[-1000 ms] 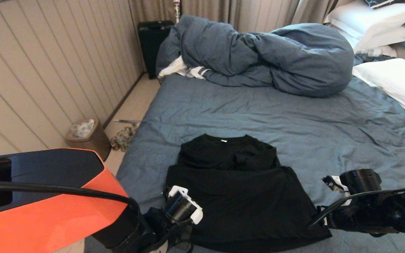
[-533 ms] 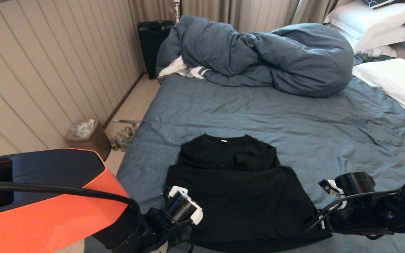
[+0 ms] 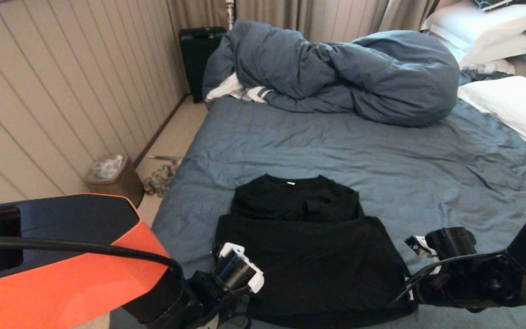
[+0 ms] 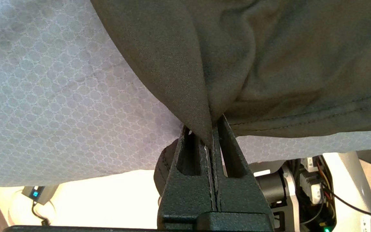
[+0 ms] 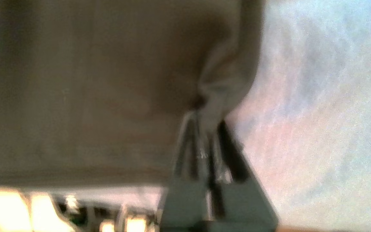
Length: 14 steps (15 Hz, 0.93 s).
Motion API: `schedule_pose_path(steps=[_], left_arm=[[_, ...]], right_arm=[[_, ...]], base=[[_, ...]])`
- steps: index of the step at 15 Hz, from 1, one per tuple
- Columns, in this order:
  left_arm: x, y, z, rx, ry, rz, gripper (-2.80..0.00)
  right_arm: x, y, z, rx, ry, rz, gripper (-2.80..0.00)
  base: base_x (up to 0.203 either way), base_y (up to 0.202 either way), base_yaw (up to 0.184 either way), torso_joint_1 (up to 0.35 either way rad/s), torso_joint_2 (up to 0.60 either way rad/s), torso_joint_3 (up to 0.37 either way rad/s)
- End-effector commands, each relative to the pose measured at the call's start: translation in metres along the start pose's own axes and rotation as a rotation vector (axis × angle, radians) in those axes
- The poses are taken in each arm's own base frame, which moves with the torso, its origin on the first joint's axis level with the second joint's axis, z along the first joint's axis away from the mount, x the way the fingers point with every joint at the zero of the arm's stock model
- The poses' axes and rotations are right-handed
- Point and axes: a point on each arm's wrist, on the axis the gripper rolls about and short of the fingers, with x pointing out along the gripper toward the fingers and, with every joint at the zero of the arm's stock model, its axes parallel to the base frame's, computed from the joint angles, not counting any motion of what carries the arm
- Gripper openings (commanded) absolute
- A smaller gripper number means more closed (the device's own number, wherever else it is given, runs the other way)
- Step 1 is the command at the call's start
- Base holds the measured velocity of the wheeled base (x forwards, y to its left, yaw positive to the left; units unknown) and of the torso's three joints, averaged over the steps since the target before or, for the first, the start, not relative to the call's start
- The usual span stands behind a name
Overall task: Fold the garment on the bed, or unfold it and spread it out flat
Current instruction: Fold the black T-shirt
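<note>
R tool now nearer, pinching garment corner; L tool unchanged, clamping hem.

garment on bed, duvet behind

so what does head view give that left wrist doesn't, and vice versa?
Head only: the whole black T-shirt folded on the bed, the bunched duvet, pillows, the bin on the floor, and the right gripper at the shirt's near right corner.
Left wrist only: the left gripper shut on a pinch of the shirt's hem corner, with the sheet's weave visible.
Both: black fabric on the blue-grey sheet.
</note>
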Motion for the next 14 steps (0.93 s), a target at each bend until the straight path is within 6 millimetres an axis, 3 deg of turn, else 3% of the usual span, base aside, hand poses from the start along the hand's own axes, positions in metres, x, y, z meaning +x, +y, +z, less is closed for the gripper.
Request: schedule_pose_path(steps=[1,5,10,14], left_arm=[[0.001,0.0,0.0,-0.003,0.0,0.002,-2.8],[-0.01,0.002,0.007,-0.021,-0.033,-0.012,-2.8],[-0.059,0.022,0.041,-0.113,-0.187,-0.052,-2.8],[-0.087,0.034,0.069,-0.167,-0.273,-0.063,-2.8]], right_arm=[[0.004,0.0,-0.002,-0.001,-0.02,0.004,-2.8],[-0.007,-0.001,0.006,0.013,-0.097,-0.002,-2.8],[-0.051,-0.005,0.024,0.061,-0.29,0.011,-2.8],[-0.076,0.0,0.034,0.107,-0.393,0.042,-2.8]], base=[[0.0,0.0,0.0,0.0,0.0,0.0],[0.0,0.0,0.0,0.0,0.0,0.0],[0.0,0.0,0.0,0.0,0.0,0.0],[0.0,0.0,0.0,0.0,0.0,0.0]])
